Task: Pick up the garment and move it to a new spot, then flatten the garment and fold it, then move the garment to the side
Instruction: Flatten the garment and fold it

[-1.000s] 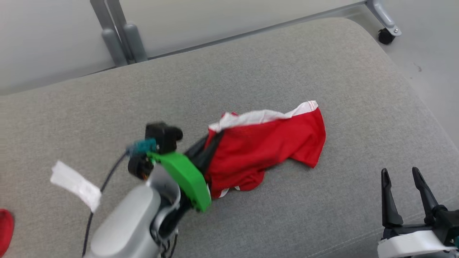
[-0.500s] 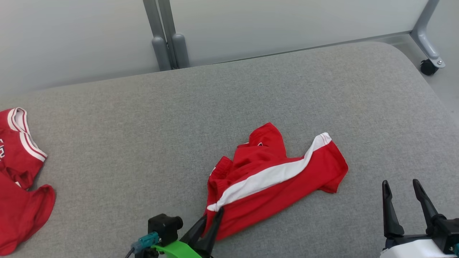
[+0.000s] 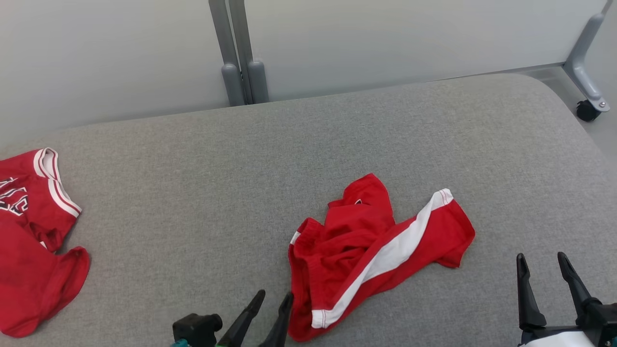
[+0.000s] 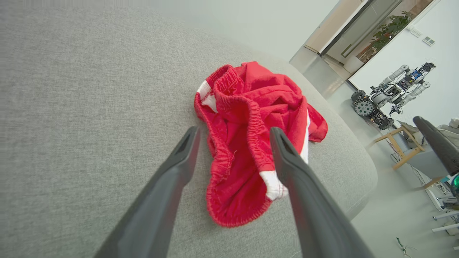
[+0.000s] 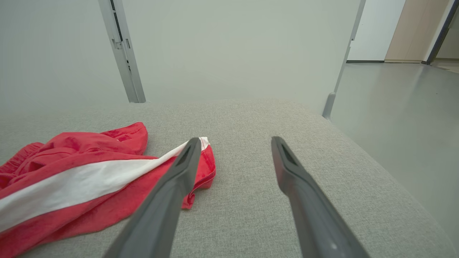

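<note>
Head view — a crumpled pair of red shorts with a white side stripe (image 3: 371,255) lies on the near middle of the grey fabric-covered table (image 3: 193,193). The left claw (image 3: 275,294) sits just beside the shorts' near-left edge, released and gripping nothing. The right claw (image 3: 541,256) is near the lower right corner, also released, and apart from the cloth. A second red garment with white-trimmed openings (image 3: 33,231) lies well apart at the far left, cut off by the frame, and its lettering is too partial to read. The bottom edge cuts off both arms.

Left wrist view — the left claw (image 4: 235,130) points at the shorts' bunched elastic waistband (image 4: 251,122), with its fingers spread either side and not touching it. The fabric is heaped on itself, so one leg is buried and cannot be traced.

Right wrist view — the right claw (image 5: 235,139) hovers low over the table, fingers apart. The striped leg hem (image 5: 204,168) lies just beside its left finger, which partly covers it.

Judging from this, the shorts appear to be set at their spot and flattening is the step in hand. The next move likely calls for pinching the waistband with one claw and the hem with the other, then drawing them apart. The layered folds make it hard to catch a single layer.
</note>
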`<state>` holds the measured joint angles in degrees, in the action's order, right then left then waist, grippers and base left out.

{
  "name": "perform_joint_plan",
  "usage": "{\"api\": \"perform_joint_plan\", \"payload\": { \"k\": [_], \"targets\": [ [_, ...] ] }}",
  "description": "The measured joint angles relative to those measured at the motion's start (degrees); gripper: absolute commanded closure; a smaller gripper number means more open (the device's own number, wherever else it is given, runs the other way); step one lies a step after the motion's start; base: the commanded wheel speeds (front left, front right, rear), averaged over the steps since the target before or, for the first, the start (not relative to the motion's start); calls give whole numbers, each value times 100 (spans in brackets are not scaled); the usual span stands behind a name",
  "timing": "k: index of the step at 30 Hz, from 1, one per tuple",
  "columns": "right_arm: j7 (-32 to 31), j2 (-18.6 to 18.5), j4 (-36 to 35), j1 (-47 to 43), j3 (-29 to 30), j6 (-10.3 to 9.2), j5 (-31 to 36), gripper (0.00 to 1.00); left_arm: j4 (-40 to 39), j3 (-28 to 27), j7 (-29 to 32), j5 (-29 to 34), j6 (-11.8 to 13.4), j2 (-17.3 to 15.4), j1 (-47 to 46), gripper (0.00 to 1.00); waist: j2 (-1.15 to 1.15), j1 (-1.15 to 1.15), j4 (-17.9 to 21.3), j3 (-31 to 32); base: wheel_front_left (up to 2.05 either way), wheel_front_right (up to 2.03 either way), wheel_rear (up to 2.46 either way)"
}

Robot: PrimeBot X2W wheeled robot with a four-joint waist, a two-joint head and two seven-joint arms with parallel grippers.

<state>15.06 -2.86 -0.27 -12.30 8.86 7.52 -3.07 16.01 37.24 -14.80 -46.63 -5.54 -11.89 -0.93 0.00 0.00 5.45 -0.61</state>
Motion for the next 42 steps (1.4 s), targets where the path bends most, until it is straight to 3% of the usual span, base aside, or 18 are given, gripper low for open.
{"api": "perform_joint_plan", "payload": {
  "k": [5, 9, 16, 21, 25, 32, 42],
  "targets": [
    [0, 0, -11, -8, 27, 0, 20, 0, -365, -523, -15, 220, 246, 69, 32, 0, 0, 0, -59, 35, 0, 0, 0],
    [0, 0, -129, -7, 9, 0, 99, 0, -755, -1215, -24, 994, 548, 211, 192, 0, 0, 0, -137, 69, 0, 0, 0],
    [0, 3, -383, 188, -18, 0, 318, 0, -1120, -2288, -24, 2047, 656, 485, 762, 0, 0, 0, -308, 150, 0, 0, 0],
    [0, 0, -414, 321, 160, 0, 370, 0, -1418, -3061, -25, 2633, 628, 723, 1074, 0, 0, 0, -446, 233, 0, 0, 0],
    [0, -1, -178, 349, 327, 0, 353, 0, -1464, -3394, -33, 2977, 441, 833, 1279, 0, 0, 0, -564, 283, 0, 0, 0],
    [0, 0, 437, 306, 361, 0, 350, 0, -1174, -3564, -33, 3251, 147, 889, 1431, 0, 0, 0, -726, 344, 0, 0, 0],
    [0, 0, 754, 319, 248, 0, 135, 0, -1080, -3593, -33, 3251, 64, 894, 1424, 0, 0, 0, -813, 323, 0, 0, 0]
  ]
}}
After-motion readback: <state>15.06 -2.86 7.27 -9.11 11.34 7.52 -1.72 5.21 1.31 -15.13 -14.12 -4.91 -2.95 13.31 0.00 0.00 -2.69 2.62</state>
